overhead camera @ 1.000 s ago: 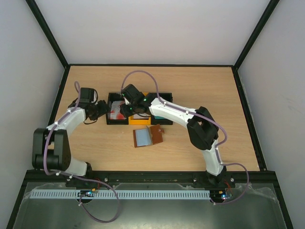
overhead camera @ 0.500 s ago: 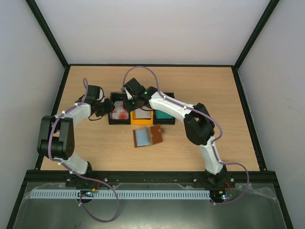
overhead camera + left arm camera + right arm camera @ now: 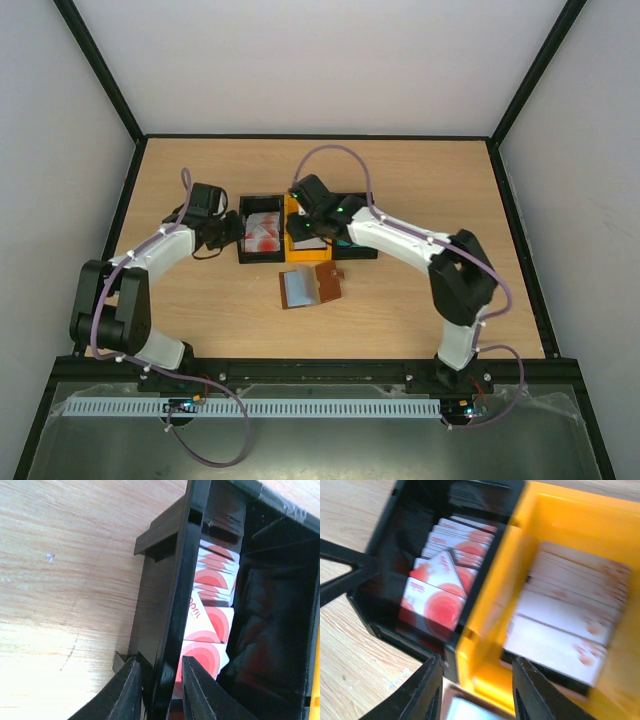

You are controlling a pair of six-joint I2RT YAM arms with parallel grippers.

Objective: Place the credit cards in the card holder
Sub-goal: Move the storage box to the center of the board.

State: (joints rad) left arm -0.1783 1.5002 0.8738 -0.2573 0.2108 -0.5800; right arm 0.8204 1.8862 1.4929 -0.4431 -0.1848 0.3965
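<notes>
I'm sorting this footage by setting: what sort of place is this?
Probably a robotics lab test cell: a wooden table boxed in by plain white walls, two robot arms bolted at its edge, and a black bin of cards.

Black bin (image 3: 167, 610) beside yellow bin (image 3: 492, 600), side walls touching, on light wooden table (image 3: 420, 180).

fingers (image 3: 126, 692) straddle the black bin (image 3: 172, 595) wall, cards (image 3: 212, 625) inside.
</notes>
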